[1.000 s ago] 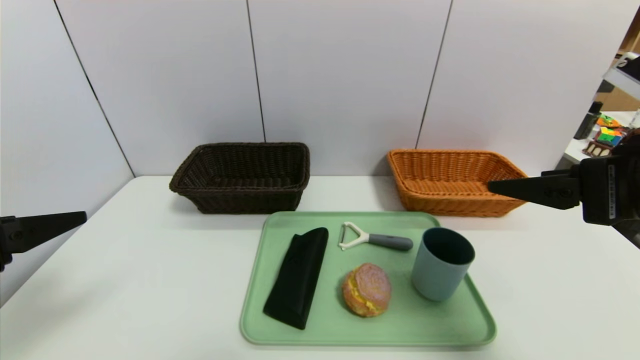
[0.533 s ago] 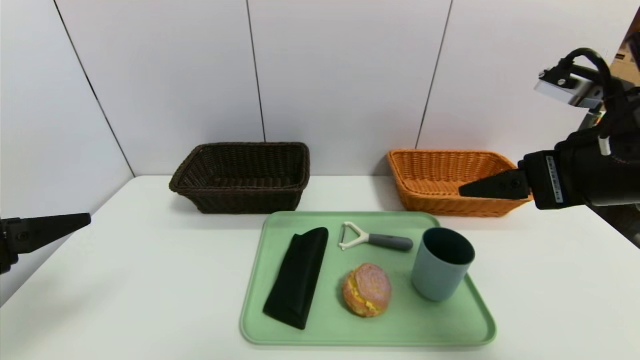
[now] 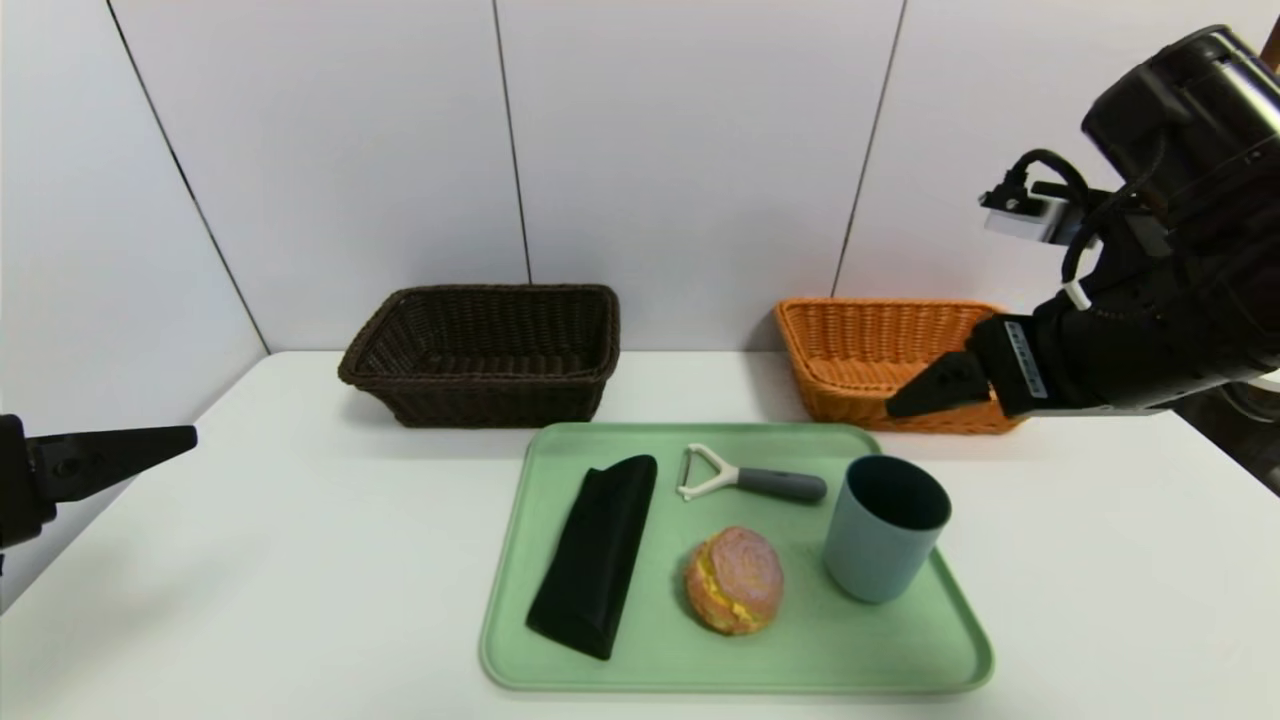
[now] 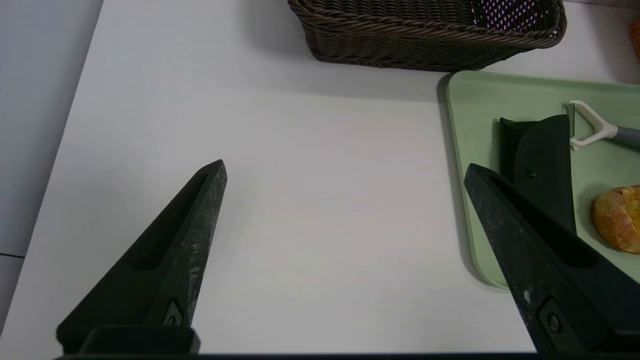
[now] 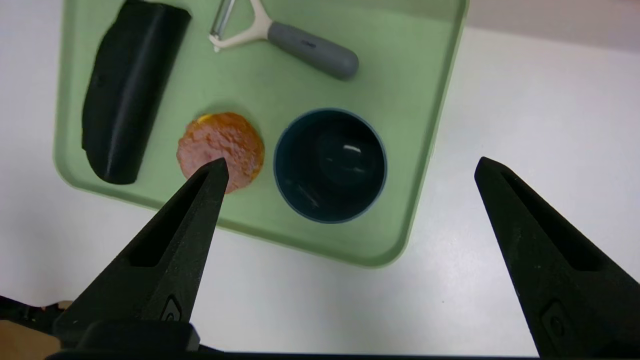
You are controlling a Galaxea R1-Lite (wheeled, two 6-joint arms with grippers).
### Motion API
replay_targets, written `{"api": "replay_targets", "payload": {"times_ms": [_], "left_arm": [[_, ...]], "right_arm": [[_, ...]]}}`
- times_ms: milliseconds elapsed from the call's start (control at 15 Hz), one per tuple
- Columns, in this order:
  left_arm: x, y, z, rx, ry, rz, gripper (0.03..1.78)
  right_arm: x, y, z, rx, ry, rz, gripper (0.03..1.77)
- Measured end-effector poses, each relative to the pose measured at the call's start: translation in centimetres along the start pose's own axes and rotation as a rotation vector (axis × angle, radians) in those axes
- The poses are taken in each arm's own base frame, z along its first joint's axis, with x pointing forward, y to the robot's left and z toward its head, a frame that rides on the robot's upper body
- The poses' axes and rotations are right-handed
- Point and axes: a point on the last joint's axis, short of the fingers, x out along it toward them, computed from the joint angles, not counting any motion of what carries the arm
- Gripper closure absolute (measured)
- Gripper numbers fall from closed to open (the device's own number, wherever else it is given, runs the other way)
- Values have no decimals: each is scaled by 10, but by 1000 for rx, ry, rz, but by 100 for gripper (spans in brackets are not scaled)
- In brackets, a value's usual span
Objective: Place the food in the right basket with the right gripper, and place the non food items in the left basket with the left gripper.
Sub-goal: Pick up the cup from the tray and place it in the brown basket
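On the green tray (image 3: 900, 660) lie the food, a round bun (image 3: 733, 580), a black pouch (image 3: 595, 555), a white peeler (image 3: 745, 480) and a blue-grey cup (image 3: 883, 540). The dark brown left basket (image 3: 480, 350) and the orange right basket (image 3: 880, 350) stand behind the tray. My right gripper (image 3: 900, 402) hangs open in front of the orange basket, above the tray's far right corner. In its wrist view, the right gripper (image 5: 351, 161) looks down on the cup (image 5: 330, 165) and bun (image 5: 220, 150). My left gripper (image 3: 185, 437) is open over the table's left edge, holding nothing.
White wall panels close off the back behind both baskets. Bare white table (image 3: 300, 560) lies between the left gripper and the tray. Past the table's right edge is a cluttered surface partly hidden by my right arm (image 3: 1150, 330).
My right arm has come lower and swung left, tilting its gripper down toward the tray's far right corner. The left gripper has crept slightly right. Nothing on the tray has moved.
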Motion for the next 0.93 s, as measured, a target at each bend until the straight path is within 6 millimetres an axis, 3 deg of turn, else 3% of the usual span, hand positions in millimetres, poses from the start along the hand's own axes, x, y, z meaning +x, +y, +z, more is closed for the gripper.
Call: {"api": "replay_targets", "payload": {"times_ms": [333,667,933], "left_arm": [[0,0,0,-4,0,-1,12],[0,-1,0,-3,-2,-4,12],[-1,0,-3,-4,-7,-4,12]], "right_arm": [[10,2,-2,32,64,-11,10],[-1,7,-11,28,68,6,10],[-8,3,-51,-38,-23,53,10]]}}
